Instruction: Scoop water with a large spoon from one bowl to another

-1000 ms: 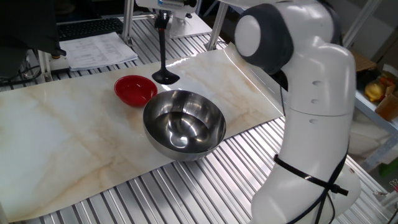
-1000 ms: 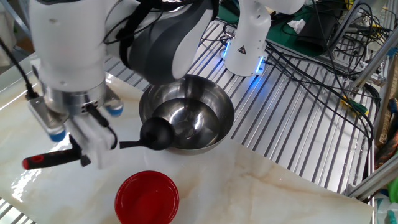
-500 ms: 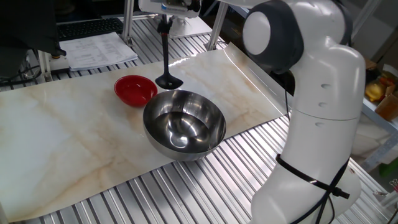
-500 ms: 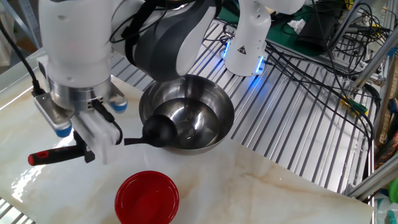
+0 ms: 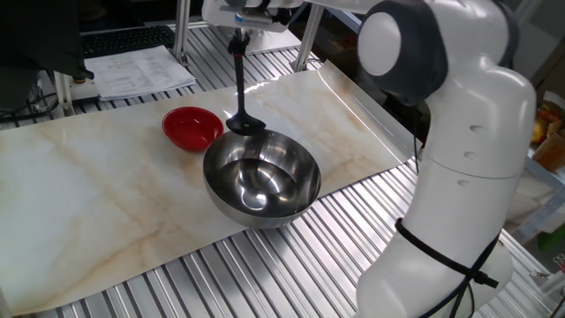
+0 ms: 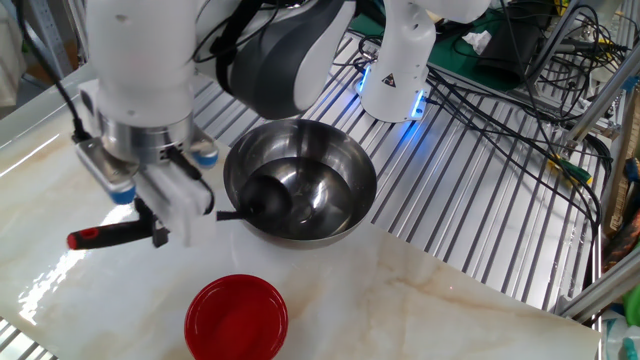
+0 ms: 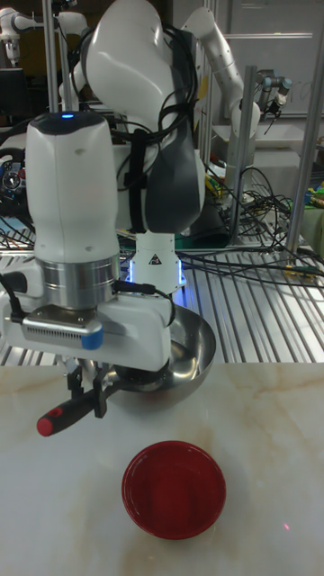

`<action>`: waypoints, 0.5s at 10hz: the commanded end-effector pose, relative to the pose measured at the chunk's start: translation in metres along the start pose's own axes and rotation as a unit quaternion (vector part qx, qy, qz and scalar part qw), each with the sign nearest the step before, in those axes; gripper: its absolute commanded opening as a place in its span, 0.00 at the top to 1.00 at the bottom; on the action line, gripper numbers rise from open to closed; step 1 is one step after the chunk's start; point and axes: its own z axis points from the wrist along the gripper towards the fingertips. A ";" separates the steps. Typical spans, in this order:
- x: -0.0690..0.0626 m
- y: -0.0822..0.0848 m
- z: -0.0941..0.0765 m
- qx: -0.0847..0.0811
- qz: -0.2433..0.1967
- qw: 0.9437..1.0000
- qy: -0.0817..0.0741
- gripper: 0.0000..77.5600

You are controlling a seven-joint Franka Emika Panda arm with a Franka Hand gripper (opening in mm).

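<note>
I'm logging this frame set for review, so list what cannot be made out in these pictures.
- Water: too clear to confirm in the large shiny steel bowl or the small glossy red bowl, in any view.
- Black ladle: its scoop is hidden by the gripper body in the tall fixed view; whether it touches the steel bowl's rim is unclear.
- Gripper: cut off by the top edge in one fixed view.

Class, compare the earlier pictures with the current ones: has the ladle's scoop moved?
Yes. The large spoon has moved toward the steel bowl; its scoop, previously beside the bowl, now sits at the bowl's rim, farther from the red bowl.
</note>
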 end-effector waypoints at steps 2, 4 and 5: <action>0.027 -0.001 -0.009 0.000 0.000 1.000 0.003 0.98; 0.036 -0.004 -0.008 0.000 -0.004 1.000 0.006 0.98; 0.038 -0.004 -0.007 0.000 -0.004 1.000 0.006 0.98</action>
